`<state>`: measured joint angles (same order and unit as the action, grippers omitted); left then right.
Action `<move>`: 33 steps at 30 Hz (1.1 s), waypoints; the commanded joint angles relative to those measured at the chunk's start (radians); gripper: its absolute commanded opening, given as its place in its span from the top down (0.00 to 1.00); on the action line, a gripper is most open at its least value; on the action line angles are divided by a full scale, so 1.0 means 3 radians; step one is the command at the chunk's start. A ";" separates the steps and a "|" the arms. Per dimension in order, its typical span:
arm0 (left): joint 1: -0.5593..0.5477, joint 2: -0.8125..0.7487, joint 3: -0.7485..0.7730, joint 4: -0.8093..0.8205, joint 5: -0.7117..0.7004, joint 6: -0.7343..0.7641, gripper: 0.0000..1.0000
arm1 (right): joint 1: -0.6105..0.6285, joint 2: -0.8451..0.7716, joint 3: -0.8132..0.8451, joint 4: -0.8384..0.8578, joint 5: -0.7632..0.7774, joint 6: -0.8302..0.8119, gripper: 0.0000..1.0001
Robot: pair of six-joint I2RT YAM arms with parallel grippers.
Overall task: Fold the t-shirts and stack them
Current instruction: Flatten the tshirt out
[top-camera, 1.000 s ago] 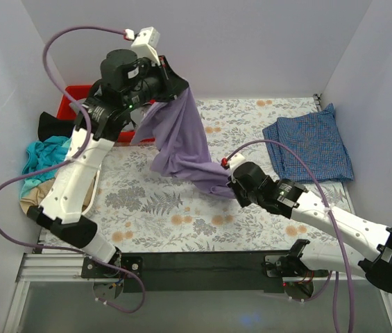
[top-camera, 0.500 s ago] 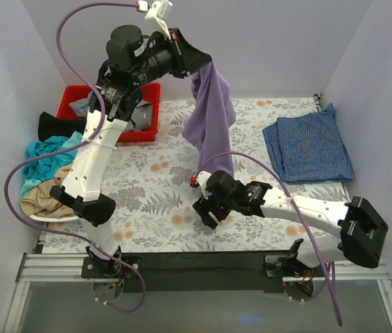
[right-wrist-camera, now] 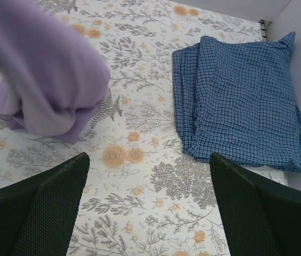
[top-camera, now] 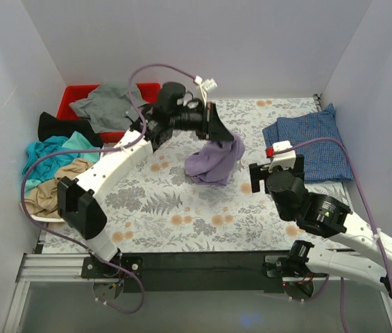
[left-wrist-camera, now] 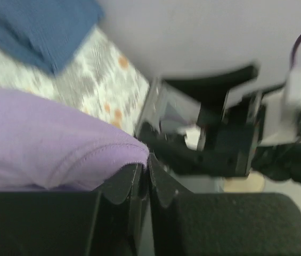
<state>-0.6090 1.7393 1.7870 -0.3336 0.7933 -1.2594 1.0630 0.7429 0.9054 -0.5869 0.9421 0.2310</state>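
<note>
The lavender t-shirt (top-camera: 213, 163) lies bunched in a heap on the floral cover at mid-table, its top drawn up to my left gripper (top-camera: 218, 139). In the left wrist view the jaws of that gripper (left-wrist-camera: 148, 157) stand almost together, with the shirt's (left-wrist-camera: 43, 138) stitched hem caught at their tips. My right gripper (top-camera: 261, 175) hovers open just right of the heap, holding nothing. Its wrist view shows the wide-apart gripper (right-wrist-camera: 147, 160) over bare cover, the lavender shirt (right-wrist-camera: 43, 80) at upper left and the folded blue checked t-shirt (right-wrist-camera: 241, 101) at upper right. The checked shirt (top-camera: 310, 146) lies flat at the table's right.
A red bin (top-camera: 71, 94) at the back left holds a grey shirt (top-camera: 109, 104). Black (top-camera: 57, 125), teal (top-camera: 50, 149) and tan (top-camera: 50, 187) shirts are piled along the left edge. White walls enclose the table on three sides. Floral cover (top-camera: 168, 208) shows in front.
My left arm swung down from high up, lowering the lavender shirt into a heap. My right gripper let go of the shirt's lower end, opened wide and drew back to the right.
</note>
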 commanded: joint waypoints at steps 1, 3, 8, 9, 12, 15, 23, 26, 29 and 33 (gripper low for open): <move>-0.0362 -0.0526 -0.1276 0.0355 0.0199 0.0026 0.89 | -0.0030 0.0259 0.0218 -0.0012 0.0393 -0.0034 0.02; -0.0475 -0.0445 -0.1676 0.0564 0.0158 -0.0005 0.42 | -0.0046 0.0361 0.0274 -0.0012 0.0408 -0.0105 0.02; -0.0532 -0.0377 -0.1586 0.0361 -0.0922 0.0158 0.19 | -0.0082 0.0392 0.0403 -0.0002 0.0378 -0.0161 0.02; -0.0537 -0.0444 -0.1529 0.0208 -0.1159 0.0199 0.18 | -0.0092 0.0382 0.0408 0.0003 0.0327 -0.0161 0.01; -0.0486 -0.0939 -0.1630 -0.0027 -0.2894 0.0174 0.18 | -0.0163 0.0539 0.0418 0.0003 -0.0040 -0.0101 0.02; -0.0312 -0.1017 -0.1713 -0.0191 -0.3497 0.0210 0.17 | -0.0230 0.1055 0.0398 0.0013 -0.0485 0.0093 0.02; -0.0128 -0.0578 -0.1733 -0.0070 -0.3136 0.0072 0.16 | -0.0566 0.1680 0.0239 0.0453 -0.1191 0.0192 0.16; -0.0123 -0.0485 -0.1738 0.0017 -0.2972 0.0051 0.16 | -0.0786 0.1722 0.0137 0.0646 -0.1309 0.0176 0.20; -0.0117 -0.0444 -0.1769 0.0079 -0.2864 0.0061 0.16 | -0.0945 0.1747 0.0045 0.0790 -0.1630 0.0125 0.22; -0.0097 -0.0357 -0.1759 0.0105 -0.2777 0.0051 0.16 | -0.1007 0.1875 0.0004 0.0898 -0.1927 0.0140 0.22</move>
<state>-0.6472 1.6455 1.2507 -0.3317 -0.0746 -1.2388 0.7658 1.2797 0.9180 -0.4068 0.4835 0.2638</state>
